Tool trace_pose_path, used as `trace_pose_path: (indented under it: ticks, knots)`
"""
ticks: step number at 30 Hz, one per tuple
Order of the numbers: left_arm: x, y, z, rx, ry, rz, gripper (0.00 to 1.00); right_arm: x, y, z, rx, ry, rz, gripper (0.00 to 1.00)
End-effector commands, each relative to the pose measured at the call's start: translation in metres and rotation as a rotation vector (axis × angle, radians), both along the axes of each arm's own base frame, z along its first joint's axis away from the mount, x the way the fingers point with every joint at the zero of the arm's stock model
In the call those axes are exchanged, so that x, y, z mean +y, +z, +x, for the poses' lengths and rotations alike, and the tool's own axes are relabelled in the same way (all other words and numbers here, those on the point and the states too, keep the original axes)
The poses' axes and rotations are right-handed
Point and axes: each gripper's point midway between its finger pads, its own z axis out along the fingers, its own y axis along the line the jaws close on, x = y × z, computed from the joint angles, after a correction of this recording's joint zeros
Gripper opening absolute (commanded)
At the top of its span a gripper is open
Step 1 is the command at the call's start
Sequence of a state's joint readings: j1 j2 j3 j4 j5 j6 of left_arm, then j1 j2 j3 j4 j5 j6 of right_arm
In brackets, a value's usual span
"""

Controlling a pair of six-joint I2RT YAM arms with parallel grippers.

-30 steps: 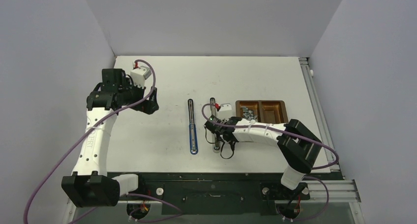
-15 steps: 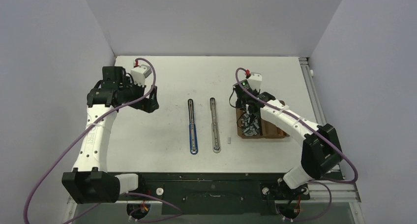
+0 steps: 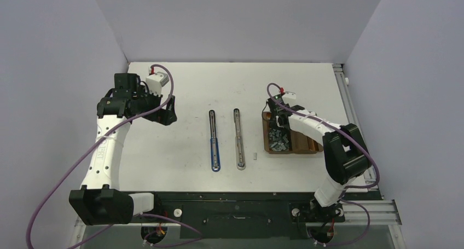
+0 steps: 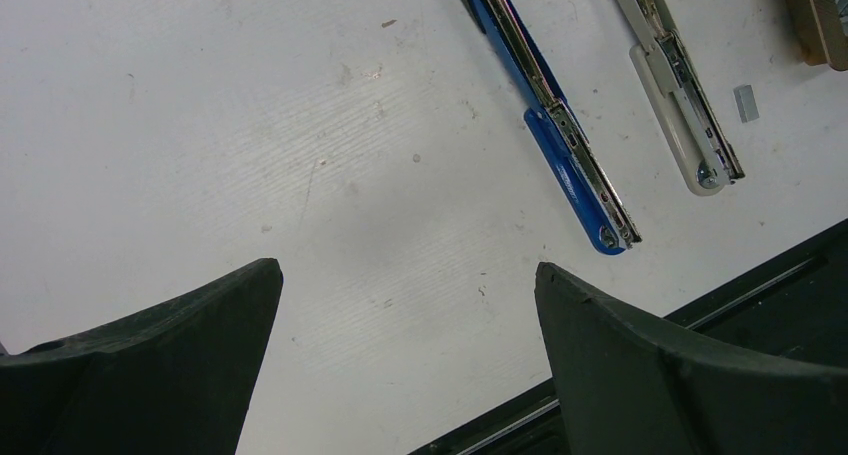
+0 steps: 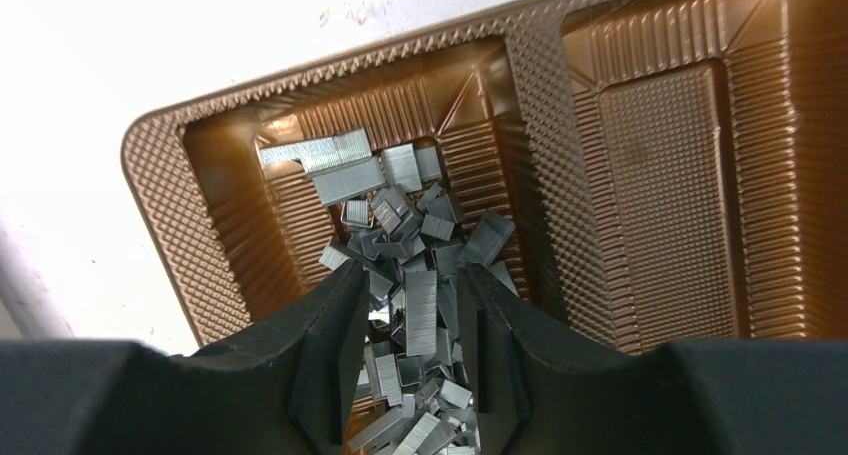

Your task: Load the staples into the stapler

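Overhead and wrist views of 2 robot arms at a white table. The right gripper (image 5: 410, 287) hangs directly above the staples (image 5: 400, 215), a loose pile in the left compartment of a brown tray (image 5: 650, 175) with 2 compartments. Its fingers stand partly apart, straddling the pile with nothing visibly pinched. The strips point every way; 1 below the gap lies lengthways along it.

The 2 staplers, blue (image 3: 214, 142) and white (image 3: 239, 139), lie opened flat to the tray's left, long axes running away from the arm bases. The white one is nearer the right arm. 1 stray strip (image 3: 255, 156) rests just beside it.

The left gripper (image 4: 405, 270) hovers wide apart and holding nothing, well left of the staplers.
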State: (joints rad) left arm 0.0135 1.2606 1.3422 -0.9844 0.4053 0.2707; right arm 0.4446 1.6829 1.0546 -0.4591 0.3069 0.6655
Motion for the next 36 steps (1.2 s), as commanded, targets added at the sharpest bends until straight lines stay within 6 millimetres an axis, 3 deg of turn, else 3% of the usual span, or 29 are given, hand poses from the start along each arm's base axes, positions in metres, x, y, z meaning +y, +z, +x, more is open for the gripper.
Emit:
trace_pose_path:
  ticks: [1,22,30,36]
  knots:
    - [-0.005,0.015,0.005,-0.042,-0.025,-0.014,0.96,0.006,-0.005,0.001,-0.014,0.014,0.03,0.37]
    - [-0.005,0.015,0.004,-0.044,-0.02,-0.014,0.96,0.0,-0.03,-0.017,0.041,0.014,0.022,0.22]
    - [-0.005,0.015,0.004,-0.044,-0.022,-0.018,0.96,-0.003,-0.023,-0.02,0.022,0.009,0.023,0.1]
    - [-0.007,0.016,0.002,-0.044,-0.025,-0.024,0.96,-0.003,-0.01,-0.018,-0.006,0.01,0.023,0.09]
